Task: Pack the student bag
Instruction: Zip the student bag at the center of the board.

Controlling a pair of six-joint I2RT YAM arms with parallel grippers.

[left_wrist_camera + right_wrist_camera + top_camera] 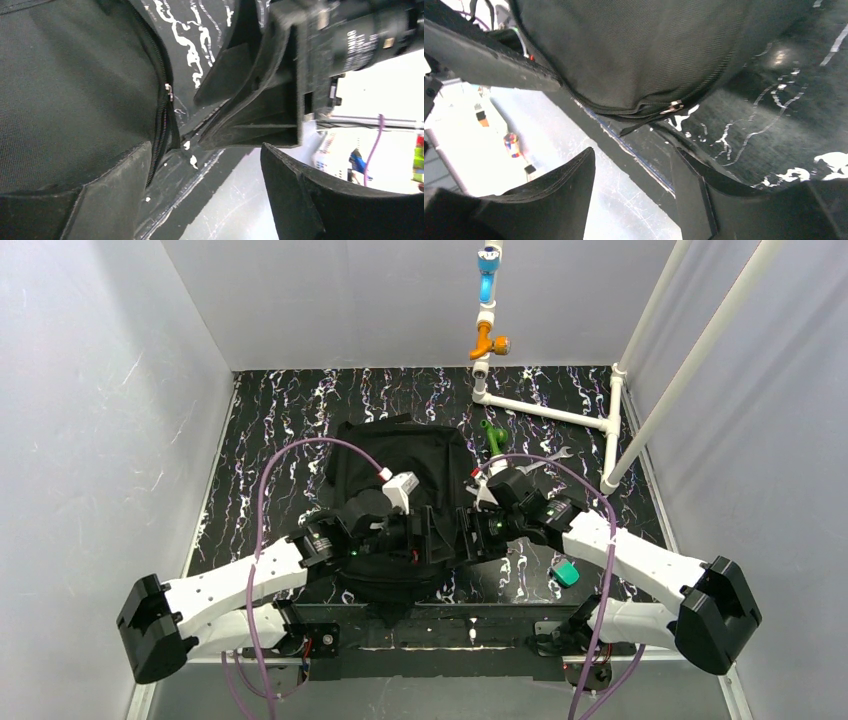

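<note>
The student bag [400, 475], a large black fabric backpack, lies in the middle of the marbled black table. My two grippers meet nose to nose at its near right edge. In the left wrist view the left gripper [205, 195] is open, with only table edge between its fingers. The bag [75, 90] lies to its left, showing a zipper and a metal pull [169, 91]. The right gripper [629, 195] is open too and holds nothing. Just beyond it lies the bag's rounded edge [634, 50] with a zipper pull [674, 106]. From above, the left gripper [437, 536] faces the right gripper [472, 534].
A green-handled tool [492, 437] and a silver wrench [548, 457] lie right of the bag. A small teal object [566, 573] sits by the right arm. A white pipe frame [560, 415] with an orange valve [487, 343] stands at the back right. Walls close in both sides.
</note>
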